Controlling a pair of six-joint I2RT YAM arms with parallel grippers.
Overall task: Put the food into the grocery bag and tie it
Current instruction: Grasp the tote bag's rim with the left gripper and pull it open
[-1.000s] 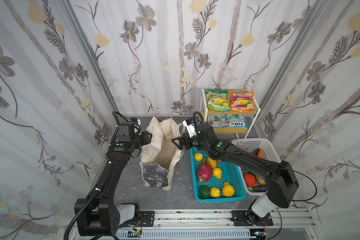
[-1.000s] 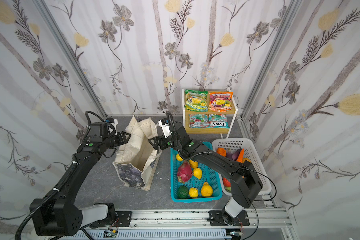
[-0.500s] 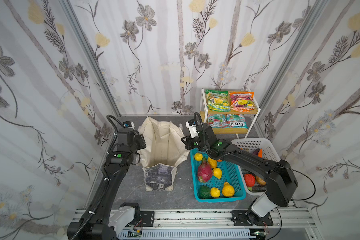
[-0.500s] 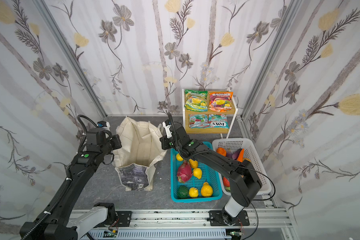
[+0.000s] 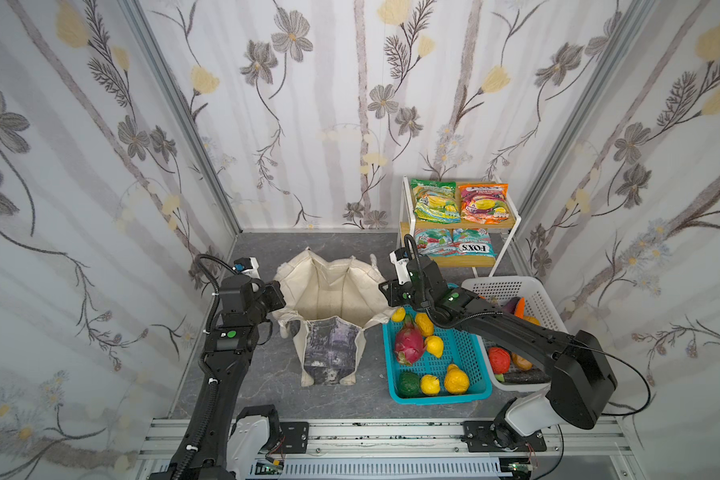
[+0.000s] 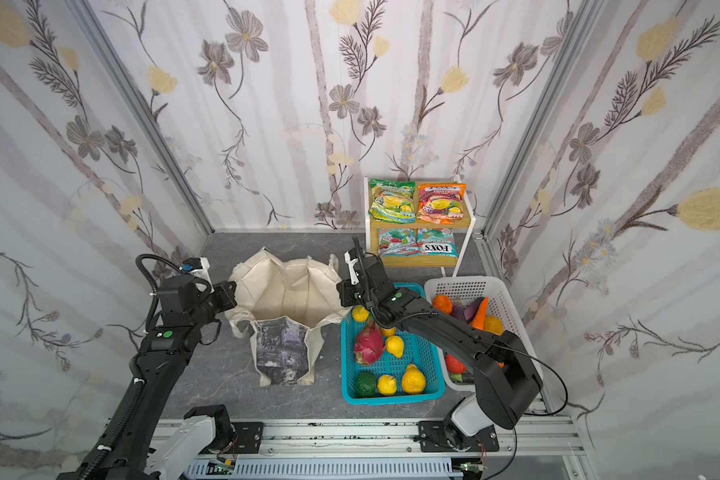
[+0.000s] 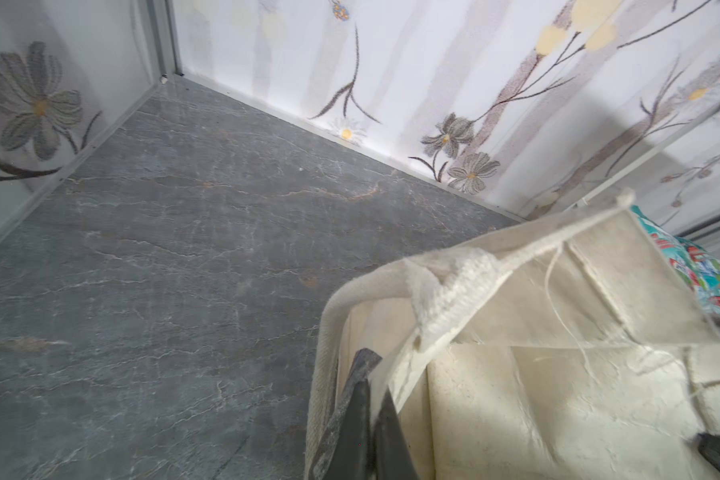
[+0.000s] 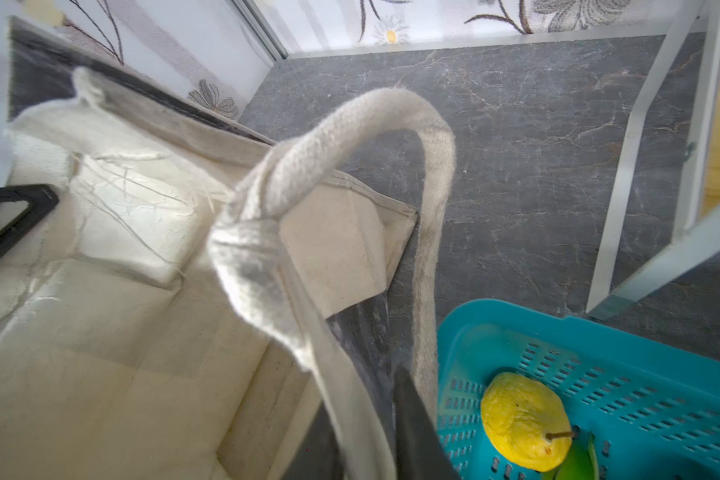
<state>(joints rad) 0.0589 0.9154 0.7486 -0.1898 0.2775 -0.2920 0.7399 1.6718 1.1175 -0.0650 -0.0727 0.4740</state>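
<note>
L gripper pinched shut, R gripper clamped, arms apart.

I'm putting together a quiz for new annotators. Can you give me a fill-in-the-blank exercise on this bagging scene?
1. The grocery bag stands open with ___ food inside it.
2. The pink dragon fruit lies in the ___ basket.
3. The shelf shows ___ snack packets.

Missing words: no; teal; four.
</note>
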